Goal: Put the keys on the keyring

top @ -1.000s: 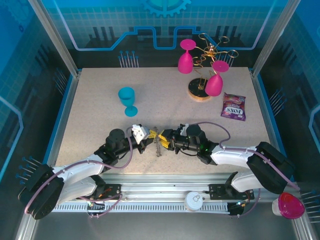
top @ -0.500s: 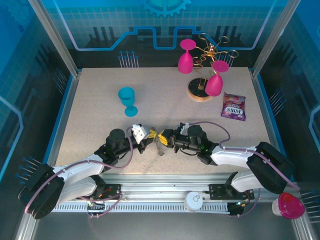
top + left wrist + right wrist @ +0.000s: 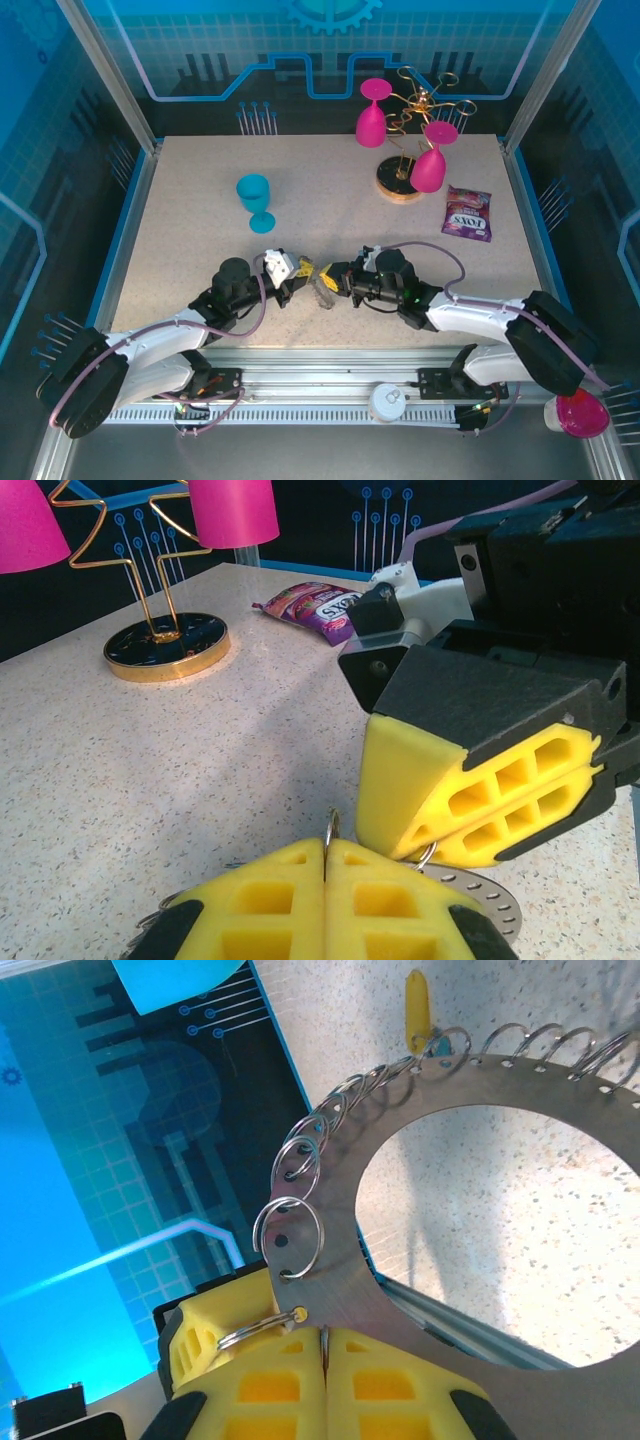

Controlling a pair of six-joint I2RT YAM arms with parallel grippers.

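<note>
Flat keyring (image 3: 520, 1080) was brushed metal, dull grey; its wire coils (image 3: 330, 1105) were shiny. Key (image 3: 415, 1002) head was smooth yellow plastic. Gripper pads (image 3: 262, 905) were matt yellow foam. Table (image 3: 150, 770) was speckled and matt. Packet (image 3: 468, 213) was glossy plastic.

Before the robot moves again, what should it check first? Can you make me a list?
1. Right gripper shut on a wire coil of the keyring: ok.
2. Left gripper shut on one wire coil of the ring: ok.
3. Yellow key threaded onto a coil: cannot tell, it lies right beside one.
4. Blue goblet standing apart from both grippers: ok.
5. Candy packet away from the work: ok.
</note>
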